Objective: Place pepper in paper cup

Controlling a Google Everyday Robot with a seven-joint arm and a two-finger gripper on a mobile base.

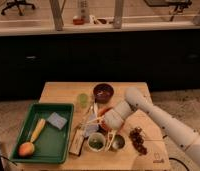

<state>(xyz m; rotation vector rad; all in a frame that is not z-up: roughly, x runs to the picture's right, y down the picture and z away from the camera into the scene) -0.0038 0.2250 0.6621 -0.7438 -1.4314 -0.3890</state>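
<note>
Your gripper (104, 129) hangs just behind the paper cup (96, 136), and it is open and holds nothing. Something green, seemingly the pepper (96, 144), lies inside that cup. The metal cup (117, 143) stands just beside it.

— What is the arm looking like?
— The arm (165, 121) is showing as a smooth white shell, thick and rounded, running in tube-like segments, with a bulging joint (133, 96) at its upper end.
— And past that joint?
— It is stepping down into a short, pale cylinder at the wrist (116, 116), its underside looking grey in shadow. The gripper (100, 131) is appearing cream-coloured and much thinner than the arm, sitting over the front middle of the desk (58, 92).
</note>
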